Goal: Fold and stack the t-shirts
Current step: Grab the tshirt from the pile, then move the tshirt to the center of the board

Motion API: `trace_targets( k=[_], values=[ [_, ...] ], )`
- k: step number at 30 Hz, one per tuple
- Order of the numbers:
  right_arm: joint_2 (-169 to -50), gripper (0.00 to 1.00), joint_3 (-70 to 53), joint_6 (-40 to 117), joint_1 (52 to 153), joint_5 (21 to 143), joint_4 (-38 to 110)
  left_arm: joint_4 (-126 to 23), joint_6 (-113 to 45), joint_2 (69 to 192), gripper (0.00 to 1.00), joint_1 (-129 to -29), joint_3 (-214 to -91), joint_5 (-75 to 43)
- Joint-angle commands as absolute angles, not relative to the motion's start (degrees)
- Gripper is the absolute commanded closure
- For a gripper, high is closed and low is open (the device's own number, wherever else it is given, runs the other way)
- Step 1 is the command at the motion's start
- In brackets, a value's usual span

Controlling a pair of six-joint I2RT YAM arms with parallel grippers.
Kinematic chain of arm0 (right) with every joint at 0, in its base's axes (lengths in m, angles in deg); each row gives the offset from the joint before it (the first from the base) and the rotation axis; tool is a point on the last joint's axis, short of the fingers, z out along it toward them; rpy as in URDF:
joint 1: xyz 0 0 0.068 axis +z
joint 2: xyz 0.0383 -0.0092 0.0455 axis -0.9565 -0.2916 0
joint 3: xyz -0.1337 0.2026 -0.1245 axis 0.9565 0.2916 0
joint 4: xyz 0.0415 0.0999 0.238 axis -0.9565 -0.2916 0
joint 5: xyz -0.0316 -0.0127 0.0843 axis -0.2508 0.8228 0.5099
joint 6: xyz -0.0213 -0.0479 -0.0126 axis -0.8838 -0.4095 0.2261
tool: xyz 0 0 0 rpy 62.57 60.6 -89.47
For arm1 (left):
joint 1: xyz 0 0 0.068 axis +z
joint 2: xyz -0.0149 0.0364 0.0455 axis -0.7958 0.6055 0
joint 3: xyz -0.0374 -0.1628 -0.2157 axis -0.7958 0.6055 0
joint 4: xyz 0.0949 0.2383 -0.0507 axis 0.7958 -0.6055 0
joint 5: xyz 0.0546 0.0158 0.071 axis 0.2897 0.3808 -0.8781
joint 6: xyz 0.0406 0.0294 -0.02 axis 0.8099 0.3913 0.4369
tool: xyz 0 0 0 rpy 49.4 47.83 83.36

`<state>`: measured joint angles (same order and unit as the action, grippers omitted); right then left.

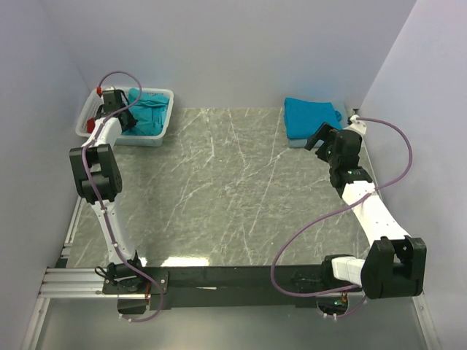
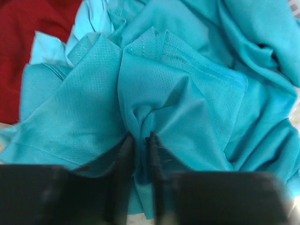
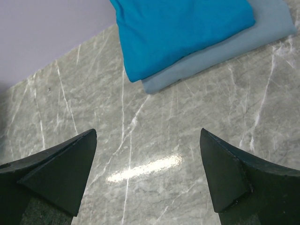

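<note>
Crumpled teal t-shirts (image 1: 149, 111) lie in a white basket (image 1: 166, 95) at the far left. My left gripper (image 1: 114, 102) is down in the basket, shut on a pinched fold of a teal t-shirt (image 2: 154, 89); in the left wrist view the gripper (image 2: 139, 137) has cloth between its jaws. A folded stack of t-shirts (image 1: 312, 117) lies at the far right: a bright teal one (image 3: 183, 28) on top of a paler blue-grey one (image 3: 220, 51). My right gripper (image 1: 319, 137) hovers just in front of that stack, and in the right wrist view it (image 3: 149, 140) is open and empty.
A red cloth (image 2: 33, 42) lies in the basket beside the teal shirts. The marble table (image 1: 233, 189) is walled by lilac panels at the back and sides. A black rail (image 1: 241, 277) with the arm bases runs along the near edge.
</note>
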<state>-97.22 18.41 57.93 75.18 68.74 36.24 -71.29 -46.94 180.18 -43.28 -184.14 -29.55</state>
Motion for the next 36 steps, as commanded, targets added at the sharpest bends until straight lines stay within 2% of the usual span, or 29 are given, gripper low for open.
trace_targets(
  k=[1,2,3,14,21,27,36],
  values=[
    [-97.32,0.04,15.13,57.44,75.51,67.29,35.53,-71.88,-46.16,180.3,0.85,-43.06,-187.04,-27.93],
    [-97.32,0.04,15.21,57.53,75.6,67.11,35.7,-71.1,-46.25,179.52,0.97,-43.06,-186.69,-27.75],
    [-97.32,0.04,15.39,57.53,75.6,67.11,35.78,-70.74,-46.34,178.99,1.0,-42.98,-185.9,-27.4],
    [-96.61,0.04,15.91,57.7,75.6,67.55,35.96,-63.89,-48.89,167.14,1.0,-43.06,-183.61,-24.5],
    [-94.33,0.04,17.14,57.62,75.6,67.2,36.05,-62.13,-50.64,161.77,1.0,-43.06,-186.16,-17.65],
    [-92.31,0.04,18.38,57.88,75.51,67.29,36.14,-54.48,-53.72,151.58,1.0,-43.41,-181.86,-12.46],
    [-91.16,0.04,18.99,58.58,75.6,68.96,36.05,-55.88,-46.26,138.65,0.93,-50.0,-183.17,-11.76]
  ],
)
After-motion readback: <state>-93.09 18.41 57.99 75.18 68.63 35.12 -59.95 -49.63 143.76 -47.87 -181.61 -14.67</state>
